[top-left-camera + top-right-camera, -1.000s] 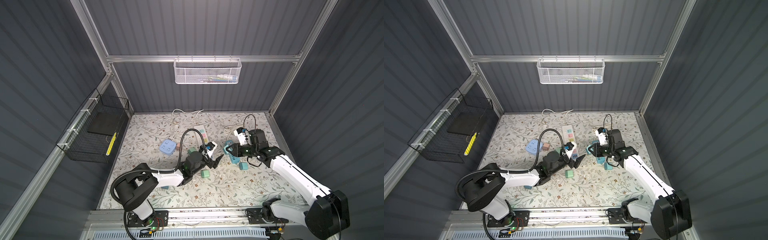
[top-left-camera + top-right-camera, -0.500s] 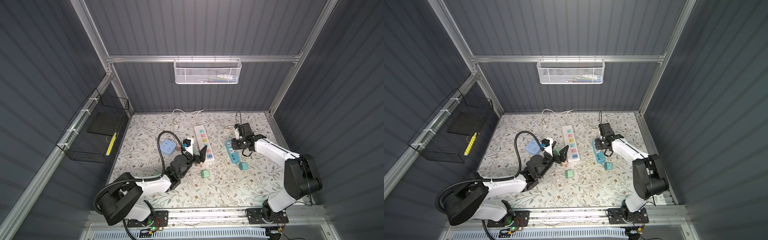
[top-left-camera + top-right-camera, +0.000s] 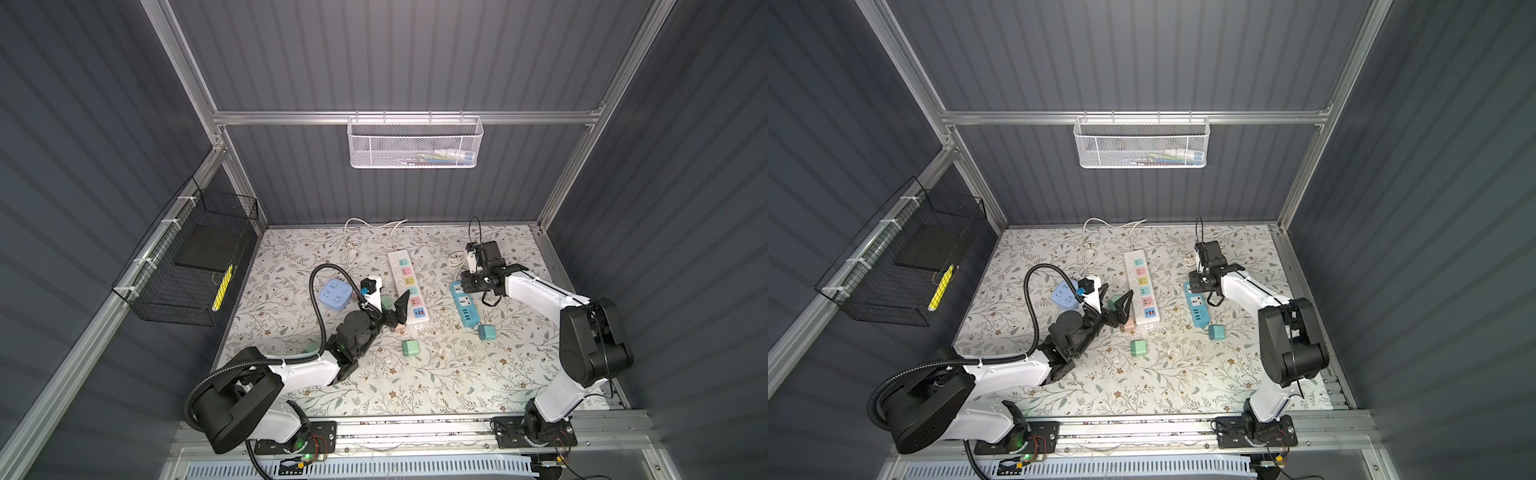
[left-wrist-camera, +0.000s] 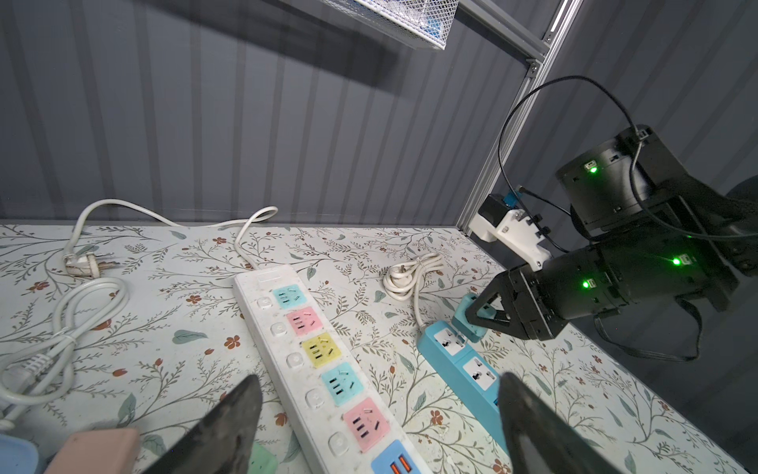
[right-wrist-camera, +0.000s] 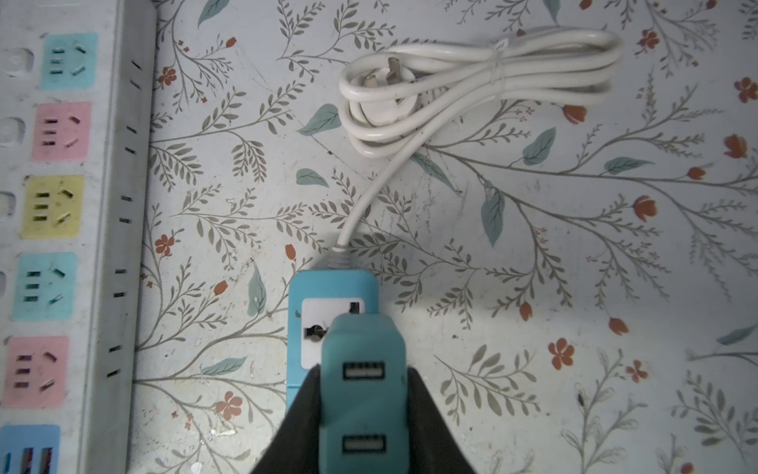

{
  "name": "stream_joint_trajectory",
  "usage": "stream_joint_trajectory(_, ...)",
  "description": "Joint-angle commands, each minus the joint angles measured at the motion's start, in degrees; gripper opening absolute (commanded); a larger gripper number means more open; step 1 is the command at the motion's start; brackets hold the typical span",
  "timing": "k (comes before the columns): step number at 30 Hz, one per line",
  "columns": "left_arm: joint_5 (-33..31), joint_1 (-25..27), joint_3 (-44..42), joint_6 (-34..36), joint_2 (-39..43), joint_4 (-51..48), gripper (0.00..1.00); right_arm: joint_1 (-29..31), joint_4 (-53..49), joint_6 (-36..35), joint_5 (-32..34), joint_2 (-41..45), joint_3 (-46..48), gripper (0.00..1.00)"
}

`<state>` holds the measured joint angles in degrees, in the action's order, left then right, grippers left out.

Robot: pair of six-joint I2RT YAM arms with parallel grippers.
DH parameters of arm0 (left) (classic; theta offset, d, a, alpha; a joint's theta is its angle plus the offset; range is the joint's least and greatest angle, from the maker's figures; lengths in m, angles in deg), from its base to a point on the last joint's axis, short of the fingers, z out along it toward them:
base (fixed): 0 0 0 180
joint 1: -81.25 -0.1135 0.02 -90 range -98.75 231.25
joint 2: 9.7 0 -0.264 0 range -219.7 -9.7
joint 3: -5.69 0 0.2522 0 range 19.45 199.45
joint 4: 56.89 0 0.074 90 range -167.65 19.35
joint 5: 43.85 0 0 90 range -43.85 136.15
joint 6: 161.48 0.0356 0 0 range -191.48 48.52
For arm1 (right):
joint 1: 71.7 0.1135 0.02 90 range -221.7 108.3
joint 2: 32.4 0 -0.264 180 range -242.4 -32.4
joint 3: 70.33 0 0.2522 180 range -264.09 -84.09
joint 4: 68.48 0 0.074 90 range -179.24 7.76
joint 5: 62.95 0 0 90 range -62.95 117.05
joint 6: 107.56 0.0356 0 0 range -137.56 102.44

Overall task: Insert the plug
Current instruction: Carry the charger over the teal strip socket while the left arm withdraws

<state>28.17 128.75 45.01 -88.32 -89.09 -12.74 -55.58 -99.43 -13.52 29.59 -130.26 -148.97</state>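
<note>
A teal plug [image 5: 363,361] with two USB ports is clamped between the fingers of my right gripper [image 5: 363,381], which is shut on it. The plug stands over the far socket of the blue power strip [image 5: 332,287], partly covering it. Its prongs are hidden. In the left wrist view the plug [image 4: 467,316] tilts at the far end of the blue strip [image 4: 455,349]. In both top views the right gripper [image 3: 471,282] [image 3: 1200,280] is at that end. My left gripper [image 4: 380,379] [image 3: 392,311] is open and empty over the near end of the white power strip [image 4: 311,353].
A green charger [image 3: 410,347], a teal charger [image 3: 487,332] and a pink charger [image 3: 400,328] lie on the floral mat. A blue cube socket [image 3: 334,294] sits at the left. A coiled white cord [image 5: 471,82] lies beyond the blue strip. A black wire basket [image 3: 187,266] hangs on the left wall.
My left gripper has drawn back leftward across the white strip, staying open. The right arm has folded its elbow back and carried the plug to the blue strip's far end.
</note>
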Motion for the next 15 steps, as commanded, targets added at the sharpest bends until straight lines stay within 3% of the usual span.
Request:
stream_joint_trajectory(1, 0.3, -0.5, -0.5, -0.8, 0.9, 1.5, 0.9, -0.4, 0.3, -0.9, -1.1, -1.8, -1.6, 0.19)
stream_joint_trajectory(15, 0.5, -0.6, -1.2, -0.8, 2.4, 1.0, 0.89, -0.1, -2.9, 1.7, -1.8, -3.1, -2.8, 0.2)
